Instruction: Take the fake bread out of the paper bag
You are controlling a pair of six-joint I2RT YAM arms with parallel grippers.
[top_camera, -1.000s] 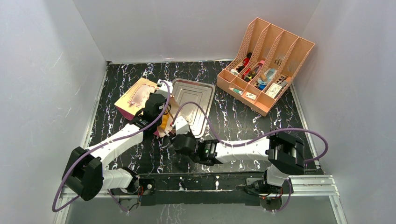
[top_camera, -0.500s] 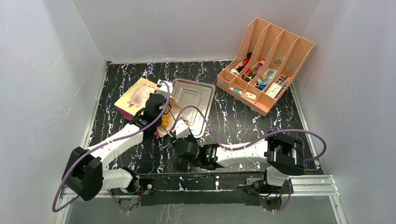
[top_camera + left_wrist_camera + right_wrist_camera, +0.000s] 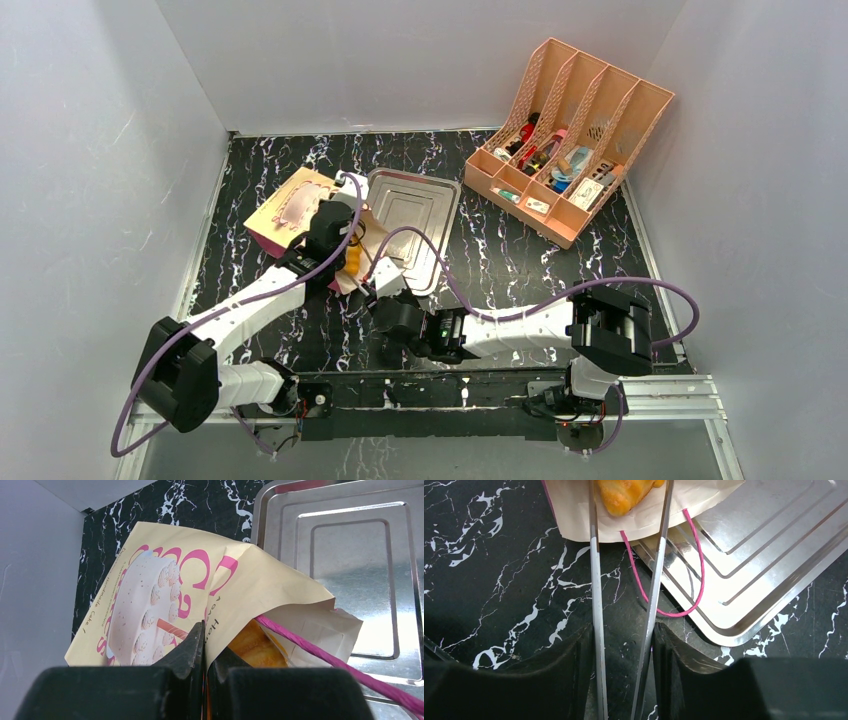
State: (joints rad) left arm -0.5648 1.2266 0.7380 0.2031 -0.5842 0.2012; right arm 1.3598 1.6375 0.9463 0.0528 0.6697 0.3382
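on the paper bag point(image 3: 260, 580) — pink "cake" print

You saw golden-orange bread point(image 3: 624, 495), a cream pink-lettered paper bag point(image 3: 260, 580) at the left pincer point(image 3: 205, 635), black white-veined tabletop point(image 3: 499, 580).

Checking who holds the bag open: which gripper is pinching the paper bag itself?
The left gripper: its jaws are shut on the upper wall of the paper bag. The right gripper's tongs only flank the fake bread at the bag's mouth.
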